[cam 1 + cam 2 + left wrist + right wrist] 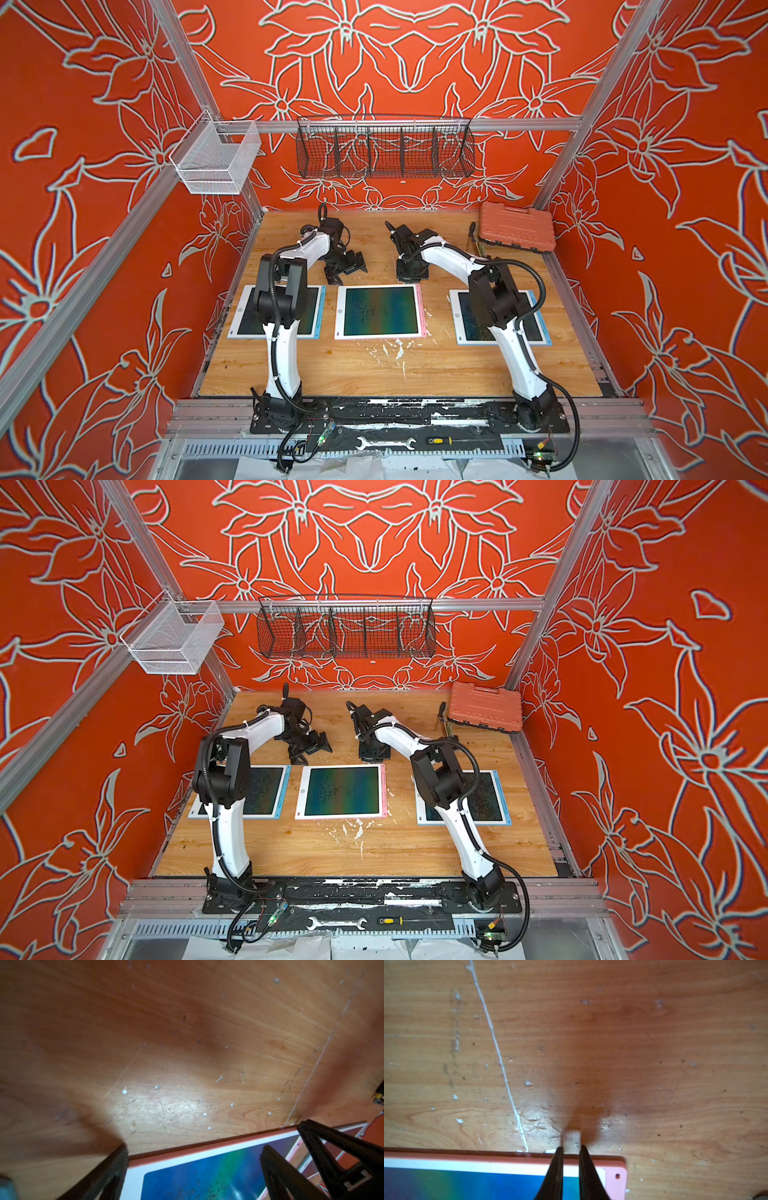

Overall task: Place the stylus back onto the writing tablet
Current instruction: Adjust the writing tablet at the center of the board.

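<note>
Right gripper (572, 1148): jaws barely parted, nothing between them. Tips sit over the far rim of the pink tablet (488, 1156), close to its holed corner (617, 1176).

Left gripper (195, 1147): spread wide, empty, by the same rim toward the opposite corner.

No loose stylus in view. Pink strip (421, 309) along the tablet edge on the right gripper's side may be the stylus, already seated; can't confirm. Its long axis follows that edge, far rim to near rim. Right gripper is nearer. The strip looks slim, straight and tablet-coloured.

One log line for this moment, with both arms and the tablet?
left gripper: jaws wide open, empty, at pink tablet far edge | right gripper: jaws slightly apart, empty, same edge | stylus: not seen
</note>
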Controlling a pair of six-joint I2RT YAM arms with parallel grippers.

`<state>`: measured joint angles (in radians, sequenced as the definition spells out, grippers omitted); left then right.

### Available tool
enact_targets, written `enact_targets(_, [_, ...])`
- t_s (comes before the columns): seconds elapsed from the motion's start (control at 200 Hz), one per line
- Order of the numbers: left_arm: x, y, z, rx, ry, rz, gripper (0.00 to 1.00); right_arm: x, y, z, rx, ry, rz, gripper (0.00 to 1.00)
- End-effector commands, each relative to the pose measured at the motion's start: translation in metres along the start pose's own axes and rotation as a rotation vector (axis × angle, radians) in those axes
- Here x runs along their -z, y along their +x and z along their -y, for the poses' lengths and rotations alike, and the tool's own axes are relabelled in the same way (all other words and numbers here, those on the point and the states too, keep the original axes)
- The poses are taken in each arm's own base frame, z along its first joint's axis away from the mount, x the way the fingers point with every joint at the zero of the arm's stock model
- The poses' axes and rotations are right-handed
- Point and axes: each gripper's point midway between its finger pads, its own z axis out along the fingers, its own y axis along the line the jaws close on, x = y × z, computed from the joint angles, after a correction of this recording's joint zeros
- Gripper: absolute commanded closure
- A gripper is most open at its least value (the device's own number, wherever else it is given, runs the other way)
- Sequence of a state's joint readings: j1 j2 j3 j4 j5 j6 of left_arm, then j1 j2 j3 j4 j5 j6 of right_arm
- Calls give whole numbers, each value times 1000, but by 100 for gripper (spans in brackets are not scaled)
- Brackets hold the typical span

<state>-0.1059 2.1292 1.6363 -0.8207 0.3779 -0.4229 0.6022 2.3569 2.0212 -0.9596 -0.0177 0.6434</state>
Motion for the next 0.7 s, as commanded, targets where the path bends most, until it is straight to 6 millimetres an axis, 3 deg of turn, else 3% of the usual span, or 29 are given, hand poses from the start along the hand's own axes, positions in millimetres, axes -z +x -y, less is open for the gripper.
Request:
enact_targets(0.0, [3,-1,-10,0,-67,-30,3,13,-15,0,20,42,43,83])
enact_targets(0.275, [43,-27,10,-121,-80,56,3,59,-53,-16,66,-2,184,77])
enact_targets(0.525, [71,-10,6,-110,-89,121,3,82,-51,-7,86,-7,252,78])
enact_targets(0.696, [93,12,-2,-100,-100,172,3,96,-39,3,103,-28,296,70])
